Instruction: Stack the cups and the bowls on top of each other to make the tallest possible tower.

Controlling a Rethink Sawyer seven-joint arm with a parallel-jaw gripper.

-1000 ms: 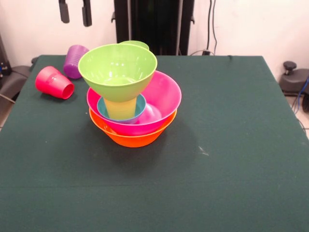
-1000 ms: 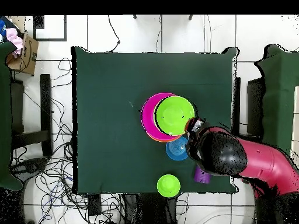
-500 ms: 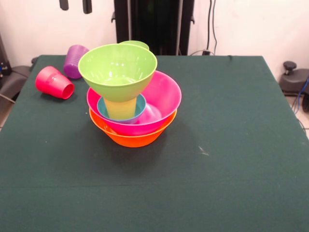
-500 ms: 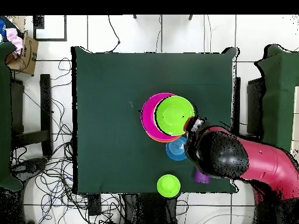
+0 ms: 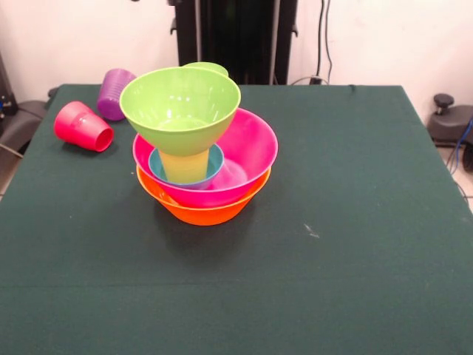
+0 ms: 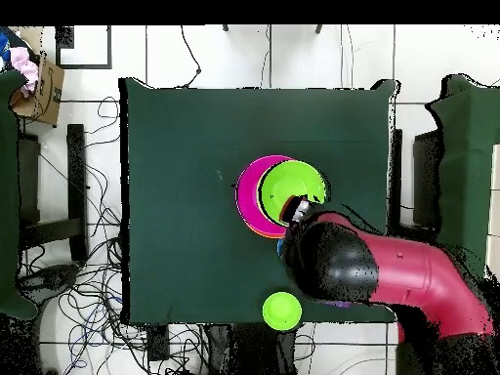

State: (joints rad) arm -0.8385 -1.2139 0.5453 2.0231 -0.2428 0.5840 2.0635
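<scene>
1. So far, a tower had been built on the table: an orange bowl at the bottom, and a pink bowl nested in it.
2. Inside the pink bowl, toward its left side in the front view, a blue bowl was seated, with a yellow cup standing in it.
3. On the yellow cup a medium green bowl had been set upright, as the top piece of the tower.
4. Left of the tower in the front view, a red cup was lying on its side, and a purple cup lay just behind it; both were well apart from the tower.
5. Behind the medium green bowl, the rim of a small green bowl was seen, separate from the tower.
6. Only the arm was shown, in the overhead view, over the edge of the tower; the gripper itself could not be made out, so whether it was open or closed could not be told.
7. The task was judged to be partly done: five pieces were stacked, while the red cup, the purple cup and the small green bowl were left to be added.
</scene>
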